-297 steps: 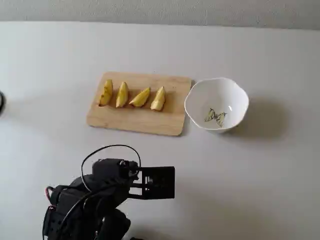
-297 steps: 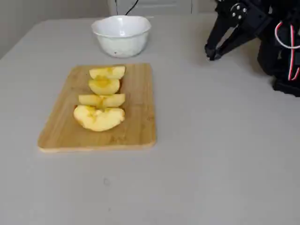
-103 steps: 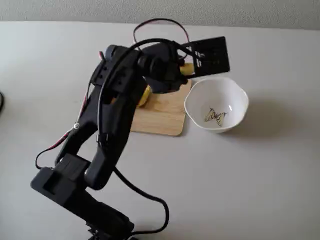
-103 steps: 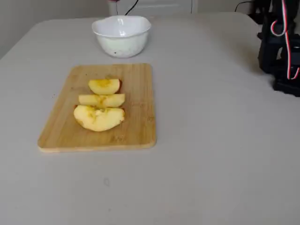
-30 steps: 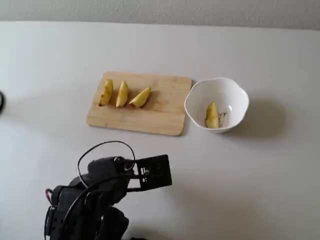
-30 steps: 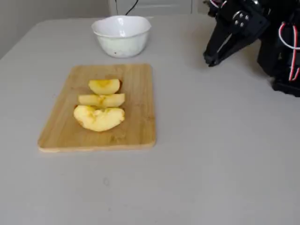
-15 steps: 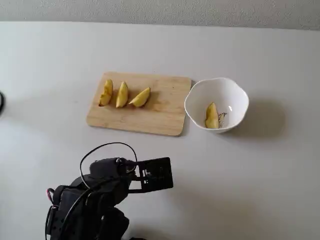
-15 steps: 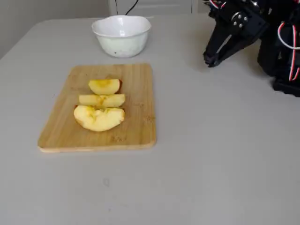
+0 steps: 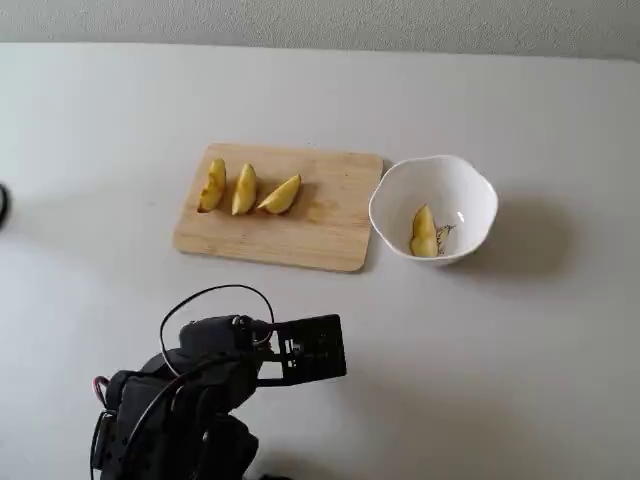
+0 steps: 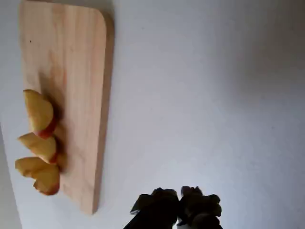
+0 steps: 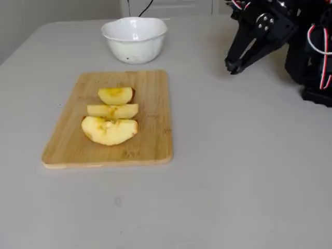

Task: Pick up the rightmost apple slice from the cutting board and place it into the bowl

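Observation:
The pale yellow apple slice (image 9: 424, 233) lies inside the white scalloped bowl (image 9: 480, 192), which stands just right of the wooden cutting board (image 9: 330, 212) in a fixed view. Three other wedges (image 9: 244, 190) sit in a row on the board's left half. In another fixed view the bowl (image 11: 135, 40) stands behind the board (image 11: 150, 119) and hides its contents. My gripper (image 9: 338, 348) is shut and empty, drawn back near the arm's base, well clear of board and bowl. It also shows in the wrist view (image 10: 179, 194) and in the other fixed view (image 11: 232, 67).
The arm's black base with loose cables (image 9: 170, 410) sits at the table's front edge. The table top (image 9: 500, 380) is plain white-grey. A dark object (image 9: 3, 205) pokes in at the left edge.

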### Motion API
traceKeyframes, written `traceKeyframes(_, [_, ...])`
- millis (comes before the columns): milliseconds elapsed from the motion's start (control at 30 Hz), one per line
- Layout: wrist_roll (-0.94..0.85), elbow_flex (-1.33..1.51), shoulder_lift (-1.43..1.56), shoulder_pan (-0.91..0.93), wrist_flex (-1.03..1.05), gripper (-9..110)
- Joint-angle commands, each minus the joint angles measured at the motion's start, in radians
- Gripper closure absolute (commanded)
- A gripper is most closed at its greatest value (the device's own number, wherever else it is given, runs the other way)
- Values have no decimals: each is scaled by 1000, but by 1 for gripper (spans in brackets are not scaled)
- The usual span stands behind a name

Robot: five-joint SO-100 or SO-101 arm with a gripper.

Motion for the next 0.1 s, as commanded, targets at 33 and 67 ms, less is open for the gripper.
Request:
traceKeyframes(33, [8,5,-2,11,8,101])
traceKeyframes(67, [8,5,-2,11,8,101])
